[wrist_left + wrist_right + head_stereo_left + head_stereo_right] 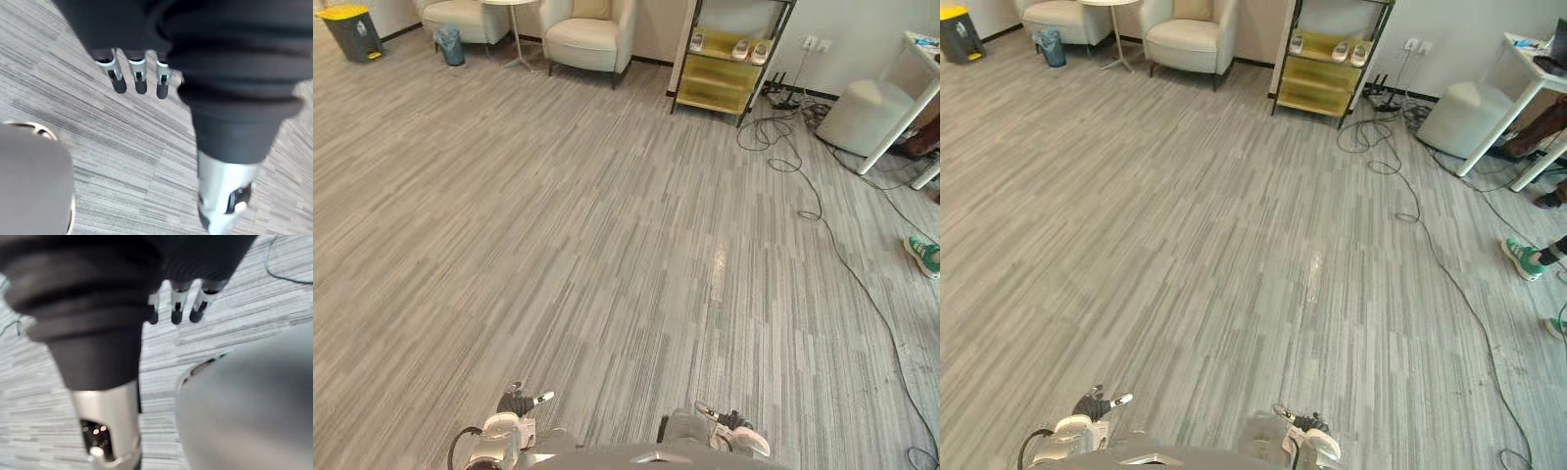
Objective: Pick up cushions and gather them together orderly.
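Observation:
A tan cushion point(590, 8) leans against the back of a cream armchair point(582, 41) at the far side of the room. My left hand point(517, 403) and right hand point(729, 423) hang low at the near edge of the view, far from it, over bare grey floor. In the left wrist view the fingers point(139, 81) are straight and hold nothing. The right wrist view shows the same: straight fingers point(176, 308) over the floor, nothing in them.
A second armchair point(465, 20) and a small round table point(514, 29) stand at the far left, beside a grey bin with a yellow lid point(350, 31). A yellow shelf rack point(724, 69), a white pouf point(867, 116), a white table point(920, 69), floor cables point(822, 225) and a person's green shoe point(922, 255) lie to the right.

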Available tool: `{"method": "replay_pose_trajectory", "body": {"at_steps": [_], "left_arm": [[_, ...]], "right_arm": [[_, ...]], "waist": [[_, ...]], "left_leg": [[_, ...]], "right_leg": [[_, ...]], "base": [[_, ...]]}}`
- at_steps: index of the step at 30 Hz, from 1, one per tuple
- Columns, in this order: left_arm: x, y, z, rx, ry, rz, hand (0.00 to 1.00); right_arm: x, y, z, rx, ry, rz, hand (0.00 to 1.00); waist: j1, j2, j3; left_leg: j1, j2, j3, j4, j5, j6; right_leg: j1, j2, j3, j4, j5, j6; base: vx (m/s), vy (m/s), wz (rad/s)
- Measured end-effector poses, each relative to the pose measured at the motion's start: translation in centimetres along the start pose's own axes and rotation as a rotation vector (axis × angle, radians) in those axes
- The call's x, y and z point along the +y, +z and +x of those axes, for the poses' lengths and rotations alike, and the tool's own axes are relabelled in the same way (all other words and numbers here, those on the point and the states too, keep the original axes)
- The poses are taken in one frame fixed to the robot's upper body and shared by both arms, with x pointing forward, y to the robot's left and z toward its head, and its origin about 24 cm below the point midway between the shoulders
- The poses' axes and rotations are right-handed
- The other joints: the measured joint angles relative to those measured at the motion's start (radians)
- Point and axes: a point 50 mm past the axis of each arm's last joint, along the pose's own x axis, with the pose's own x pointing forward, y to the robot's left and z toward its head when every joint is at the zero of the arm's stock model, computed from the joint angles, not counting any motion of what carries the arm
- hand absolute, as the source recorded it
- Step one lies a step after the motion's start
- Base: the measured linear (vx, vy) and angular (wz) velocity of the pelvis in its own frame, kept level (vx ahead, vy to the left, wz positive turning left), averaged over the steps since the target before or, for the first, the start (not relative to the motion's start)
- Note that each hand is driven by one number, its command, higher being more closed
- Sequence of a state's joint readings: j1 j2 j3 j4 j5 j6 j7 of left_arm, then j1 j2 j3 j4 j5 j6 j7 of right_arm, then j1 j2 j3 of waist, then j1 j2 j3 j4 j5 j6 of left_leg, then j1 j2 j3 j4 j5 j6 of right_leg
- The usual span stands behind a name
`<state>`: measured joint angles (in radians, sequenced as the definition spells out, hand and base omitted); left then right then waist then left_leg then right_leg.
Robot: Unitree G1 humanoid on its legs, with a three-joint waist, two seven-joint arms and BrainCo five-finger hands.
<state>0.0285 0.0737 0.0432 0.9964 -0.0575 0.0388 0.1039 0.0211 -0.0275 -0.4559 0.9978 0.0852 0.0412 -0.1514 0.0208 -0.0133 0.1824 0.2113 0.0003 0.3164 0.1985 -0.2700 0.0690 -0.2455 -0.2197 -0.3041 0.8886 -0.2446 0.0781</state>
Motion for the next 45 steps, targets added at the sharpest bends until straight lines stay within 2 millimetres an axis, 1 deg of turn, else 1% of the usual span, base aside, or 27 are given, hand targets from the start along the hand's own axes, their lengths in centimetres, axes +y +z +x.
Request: {"method": "replay_pose_trajectory", "body": {"at_steps": [2,4,7,8,10,11,12,13,14,15,17,19,22,24,26,27,29,32,34,35,37,38,40,41,42,44,45], "left_arm": [[-0.3,0.2,0.0,-0.003,-0.009,0.005,0.00],[-0.7,0.2,0.0,-0.003,-0.018,0.004,0.00],[-0.3,-0.2,0.0,0.007,-0.007,0.011,0.00],[-0.4,-0.7,-0.1,0.022,0.001,-0.030,0.00],[-1.1,-1.3,-0.3,0.044,-0.014,-0.050,0.00],[-1.4,-1.5,-0.4,0.048,-0.020,-0.053,0.00],[-1.9,-1.6,-0.4,0.053,-0.033,-0.058,0.00],[-2.0,-1.6,-0.4,0.052,-0.037,-0.060,0.00],[-2.0,-1.3,-0.4,0.044,-0.042,-0.055,0.00],[-2.1,-1.1,-0.4,0.037,-0.049,-0.047,0.00],[-1.8,-0.6,-0.3,0.015,-0.049,-0.049,0.00],[-1.5,0.1,-0.2,-0.017,-0.047,-0.041,0.00],[-1.7,1.0,-0.2,-0.056,-0.051,-0.045,0.00],[-1.8,1.2,-0.2,-0.063,-0.055,-0.040,0.00],[-2.0,1.2,-0.3,-0.063,-0.060,-0.034,0.00],[-1.9,1.4,-0.2,-0.070,-0.059,-0.031,0.00],[-1.5,1.9,-0.1,-0.083,-0.051,-0.028,0.00],[-1.1,2.1,0.0,-0.088,-0.037,-0.040,0.00],[-0.8,1.7,0.0,-0.077,-0.027,-0.053,0.00],[-0.6,1.2,0.0,-0.061,-0.021,-0.051,0.00],[0.2,0.7,0.0,-0.039,-0.008,-0.027,0.00],[0.4,0.4,0.0,-0.021,-0.006,-0.010,0.00],[0.6,-0.2,0.0,0.004,0.002,-0.017,0.00],[0.6,-0.3,0.0,0.007,0.003,-0.016,0.00],[0.6,-0.3,0.0,0.009,0.000,-0.016,0.00],[0.4,-0.3,-0.1,0.008,-0.004,-0.016,0.00],[0.4,-0.4,-0.1,0.008,-0.004,-0.017,0.00]], "right_arm": [[-0.5,0.3,0.1,-0.005,-0.013,-0.005,0.00],[-1.2,-0.4,0.0,0.017,-0.032,0.007,0.00],[-1.0,-1.2,-0.1,0.045,-0.036,0.039,0.00],[-1.8,-1.7,-0.2,0.053,-0.059,0.052,0.00],[-2.3,-1.3,-0.1,0.042,-0.070,0.045,0.00],[-2.8,-1.5,-0.1,0.049,-0.083,0.054,0.00],[-3.1,-1.5,-0.1,0.049,-0.093,0.055,0.00],[-3.2,-1.5,-0.1,0.049,-0.093,0.055,0.00],[-3.1,-1.6,-0.2,0.049,-0.090,0.044,0.00],[-3.1,-1.7,-0.2,0.051,-0.087,0.033,0.00],[-3.1,-1.8,-0.2,0.056,-0.088,0.038,0.00],[-3.4,-2.1,-0.2,0.071,-0.094,0.051,0.00],[-3.0,-1.4,0.0,0.061,-0.088,0.074,0.00],[-2.6,-0.9,0.1,0.050,-0.078,0.081,0.00],[-2.3,-0.7,0.1,0.045,-0.071,0.084,0.00],[-2.0,-0.8,0.1,0.046,-0.064,0.084,0.00],[-1.3,-1.2,0.0,0.058,-0.047,0.084,0.00],[-0.9,-1.1,0.0,0.057,-0.036,0.084,0.00],[-0.8,-1.0,0.0,0.049,-0.030,0.071,0.00],[-0.5,-1.1,-0.1,0.049,-0.018,0.055,0.00],[-0.4,-0.9,-0.1,0.038,-0.004,0.049,0.00],[-0.4,-0.8,-0.1,0.031,-0.005,0.047,0.00],[-0.4,-0.7,-0.1,0.029,-0.003,0.043,0.00],[-0.4,-0.7,-0.1,0.030,-0.002,0.040,0.00],[-0.2,-0.8,-0.1,0.033,0.003,0.034,0.00],[-0.3,-0.7,-0.1,0.030,0.004,0.031,0.00],[-0.2,-0.6,0.0,0.029,0.004,0.028,0.00]], "waist": [[-0.024,0.014,0.011],[-0.036,0.017,0.027],[-0.040,-0.013,0.040],[-0.046,0.004,0.036],[-0.041,0.045,0.024],[-0.041,0.071,0.010],[-0.041,0.094,-0.002],[-0.043,0.098,-0.002],[-0.043,0.101,0.001],[-0.043,0.104,0.006],[-0.029,0.093,0.021],[-0.011,0.084,0.028],[0.018,0.085,0.030],[0.029,0.081,0.032],[0.038,0.086,0.031],[0.056,0.085,0.028],[0.062,0.064,0.028],[0.068,0.038,0.025],[0.079,0.035,0.018],[0.078,0.030,0.011],[0.054,0.018,0.007],[0.042,0.015,0.005],[0.041,0.022,0.007],[0.040,0.023,0.006],[0.034,0.022,0.005],[0.029,0.022,0.004],[0.029,0.018,0.002]], "left_leg": [[0.046,0.027,-0.036,-0.034,0.000,0.000],[0.108,0.041,-0.079,-0.101,0.007,-0.012],[0.167,0.017,-0.129,-0.141,-0.011,-0.046],[0.220,0.043,-0.159,-0.142,-0.029,-0.070],[0.184,0.100,-0.184,-0.010,-0.025,-0.074],[0.130,0.147,-0.216,0.139,-0.005,-0.102],[0.058,0.192,-0.262,0.313,0.071,-0.154],[0.030,0.203,-0.279,0.383,0.118,-0.172],[-0.033,0.225,-0.312,0.543,0.266,-0.224],[-0.114,0.247,-0.313,0.727,0.277,-0.234],[-0.227,0.269,-0.262,0.941,0.213,-0.187],[-0.316,0.254,-0.199,0.962,0.136,-0.139],[-0.426,0.213,-0.149,0.672,0.054,-0.135],[-0.416,0.149,-0.167,0.276,0.068,-0.144],[-0.402,0.100,-0.242,-0.049,0.190,-0.167],[-0.402,0.088,-0.254,-0.060,0.287,-0.168],[-0.392,0.055,-0.249,-0.039,0.335,-0.112],[-0.391,0.014,-0.204,0.075,0.230,-0.039],[-0.345,0.006,-0.147,0.102,0.151,-0.029],[-0.299,-0.007,-0.118,0.100,0.112,-0.020],[-0.224,-0.024,-0.101,0.096,0.081,-0.003],[-0.175,-0.031,-0.100,0.089,0.064,0.002],[-0.052,-0.032,-0.102,0.015,0.061,-0.002],[-0.036,-0.027,-0.104,0.004,0.061,-0.002],[-0.015,-0.018,-0.125,-0.012,0.061,-0.003],[-0.008,-0.014,-0.135,-0.012,0.056,-0.012],[-0.007,-0.017,-0.151,-0.010,0.045,-0.032]], "right_leg": [[-0.034,0.052,-0.046,-0.287,0.031,-0.041],[-0.063,0.082,-0.020,-0.656,0.212,-0.004],[-0.108,0.039,0.022,-0.729,0.251,0.004],[-0.106,0.053,0.019,-0.665,0.339,-0.035],[-0.102,0.087,0.007,-0.607,0.353,-0.057],[-0.079,0.129,-0.003,-0.604,0.345,-0.094],[-0.047,0.171,-0.014,-0.604,0.310,-0.131],[-0.033,0.185,-0.015,-0.603,0.297,-0.133],[0.009,0.214,-0.008,-0.613,0.263,-0.148],[0.062,0.243,0.002,-0.636,0.236,-0.164],[0.177,0.280,0.027,-0.694,0.210,-0.179],[0.275,0.288,0.062,-0.748,0.194,-0.182],[0.362,0.283,0.120,-0.816,0.191,-0.165],[0.401,0.264,0.162,-0.844,0.180,-0.133],[0.431,0.253,0.203,-0.871,0.153,-0.113],[0.448,0.246,0.238,-0.876,0.135,-0.091],[0.456,0.212,0.259,-0.866,0.106,-0.070],[0.454,0.154,0.328,-0.788,0.082,-0.040],[0.390,0.138,0.395,-0.584,0.026,0.024],[0.294,0.127,0.418,-0.333,0.022,0.110],[0.188,0.112,0.414,-0.036,0.086,0.213],[0.157,0.082,0.341,0.071,0.081,0.202],[0.137,0.029,0.162,0.058,-0.001,0.070],[0.138,0.029,0.127,0.019,-0.015,0.054],[0.135,0.038,0.053,-0.156,-0.040,0.016],[0.125,0.058,0.046,-0.324,-0.024,0.003],[0.126,0.082,0.050,-0.518,0.068,-0.013]], "base": [[0.54,-0.128,0.57],[0.47,-0.195,0.72],[0.47,-0.277,0.57],[0.53,-0.325,0.30],[0.48,-0.351,0.03],[0.67,-0.457,-0.21],[0.57,-0.369,-0.25],[0.58,-0.288,-0.32],[0.48,-0.182,-0.27],[0.69,-0.252,-0.27],[0.48,-0.152,-0.25],[0.43,-0.106,-0.45],[0.38,-0.006,-0.62],[0.33,0.100,-0.62],[0.46,0.227,-0.57],[0.43,0.225,-0.53],[0.45,0.206,-0.29],[0.42,0.214,-0.24],[0.40,0.223,-0.69],[0.27,0.134,-0.64],[0.37,0.132,-0.27],[0.52,0.129,-0.01],[0.43,0.049,0.03],[0.30,-0.023,0.16],[0.21,-0.048,0.26],[0.25,-0.090,0.33],[0.30,-0.121,0.30]]}}
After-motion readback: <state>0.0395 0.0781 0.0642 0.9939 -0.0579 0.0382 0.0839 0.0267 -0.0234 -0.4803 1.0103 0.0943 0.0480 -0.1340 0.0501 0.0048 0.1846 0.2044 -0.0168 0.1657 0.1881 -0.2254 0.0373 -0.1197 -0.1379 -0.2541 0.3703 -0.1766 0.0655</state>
